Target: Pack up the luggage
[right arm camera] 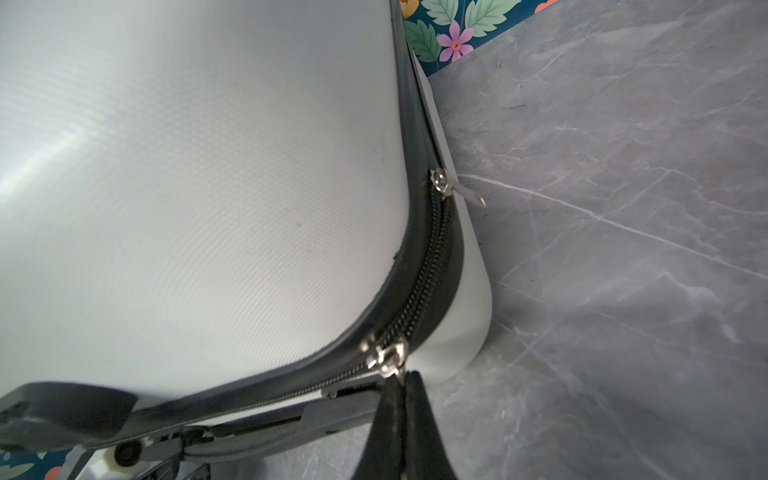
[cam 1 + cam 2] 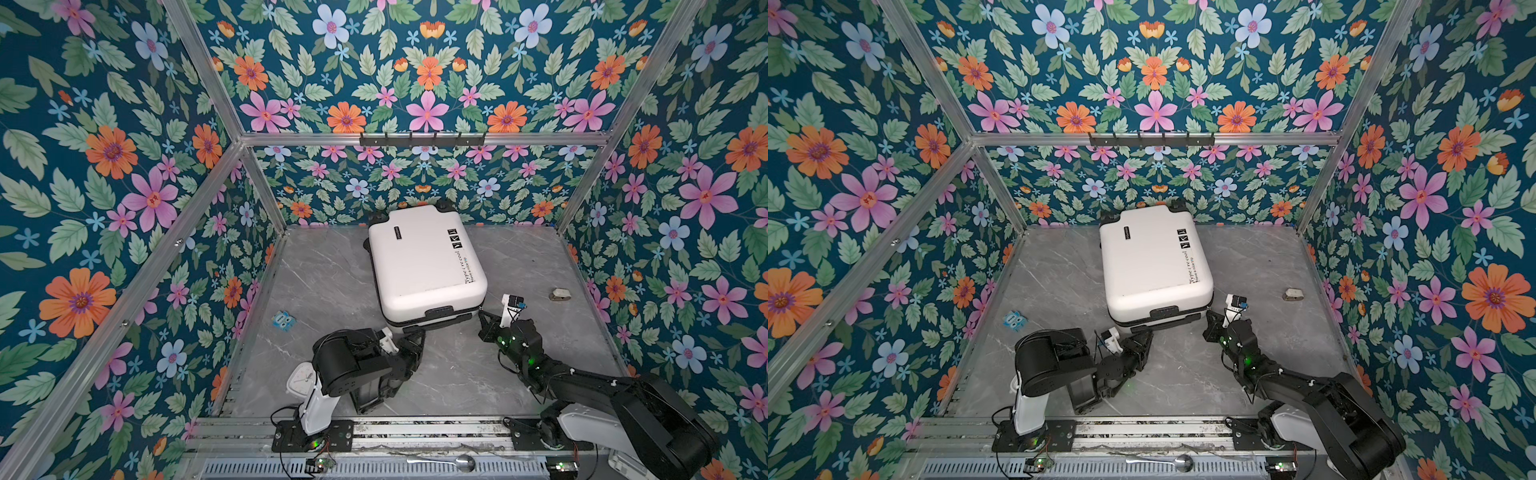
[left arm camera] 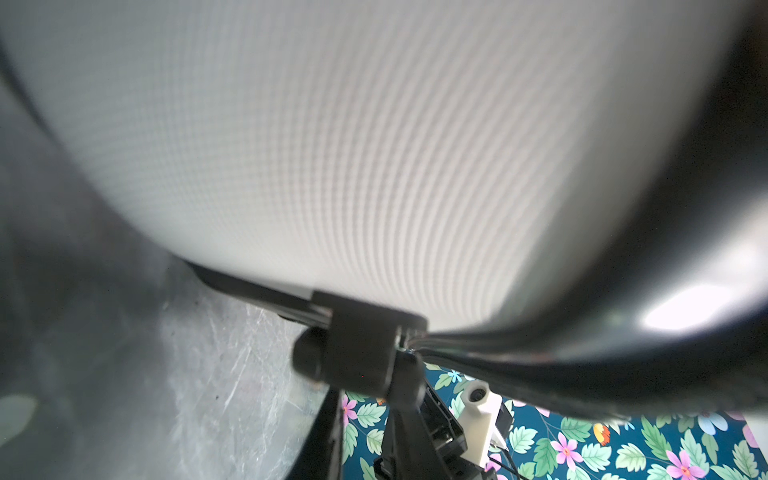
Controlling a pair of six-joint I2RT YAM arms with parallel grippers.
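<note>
Two claws attend the small white hard-shell suitcase (image 2: 424,257), lying flat on the grey marble desk (image 2: 324,282) directly ahead of them: the right claw (image 1: 400,376) is pinched shut on a silver zipper pull (image 1: 388,356); the left claw (image 2: 413,332) sits against the shell edge nearest it, grip cannot be told. Recommend drawing along the black zipper track (image 1: 430,266), shell braced, no upward tug

The tabletop (image 2: 324,270) is blocked centrally by the suitcase (image 2: 424,266); passage is left at its 9 and 3 o'clock, narrowed by a blue block (image 2: 283,320) at 8 and a grey object (image 2: 560,295) at 3.
</note>
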